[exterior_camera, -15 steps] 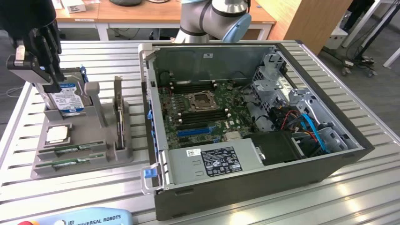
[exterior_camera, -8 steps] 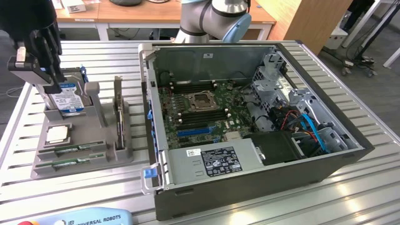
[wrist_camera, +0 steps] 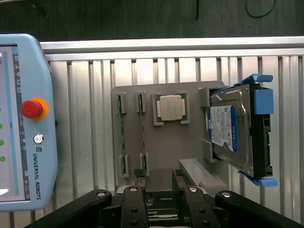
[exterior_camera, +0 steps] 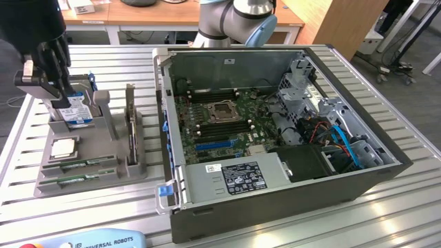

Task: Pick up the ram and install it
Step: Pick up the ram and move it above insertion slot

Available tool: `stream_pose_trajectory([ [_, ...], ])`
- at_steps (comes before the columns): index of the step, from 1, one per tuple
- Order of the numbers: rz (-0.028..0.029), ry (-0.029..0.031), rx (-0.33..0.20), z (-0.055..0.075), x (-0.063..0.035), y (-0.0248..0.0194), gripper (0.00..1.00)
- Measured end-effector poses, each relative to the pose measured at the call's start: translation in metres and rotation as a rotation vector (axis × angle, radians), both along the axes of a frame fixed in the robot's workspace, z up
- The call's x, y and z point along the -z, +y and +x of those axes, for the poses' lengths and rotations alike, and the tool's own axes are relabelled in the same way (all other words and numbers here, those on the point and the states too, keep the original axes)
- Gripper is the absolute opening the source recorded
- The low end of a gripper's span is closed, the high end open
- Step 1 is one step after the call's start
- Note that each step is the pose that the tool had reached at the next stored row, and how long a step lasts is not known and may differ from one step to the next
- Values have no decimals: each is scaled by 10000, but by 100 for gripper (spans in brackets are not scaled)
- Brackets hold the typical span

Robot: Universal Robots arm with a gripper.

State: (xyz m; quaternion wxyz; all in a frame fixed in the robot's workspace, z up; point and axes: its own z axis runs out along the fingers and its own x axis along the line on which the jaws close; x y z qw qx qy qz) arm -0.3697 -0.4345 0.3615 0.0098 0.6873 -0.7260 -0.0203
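Gripper (exterior_camera: pixel 47 85) hangs part open, empty, upper left of exterior view; ram (exterior_camera: pixel 82 164) sits untouched lower left. Pickup stage I reckon, needs squaring onto that thin edge.

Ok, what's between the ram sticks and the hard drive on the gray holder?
The silver processor chip, seated on the gray holder between the ram sticks and the hard drive, as the wrist view shows.

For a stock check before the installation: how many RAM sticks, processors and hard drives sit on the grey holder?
RAM sticks: 2
Processor: 1
Hard drive: 1
Total: 4
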Motion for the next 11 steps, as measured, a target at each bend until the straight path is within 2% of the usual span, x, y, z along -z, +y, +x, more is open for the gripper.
stream_pose_trajectory([
  [11, 2, -2, 0, 0, 151, 0, 36],
])
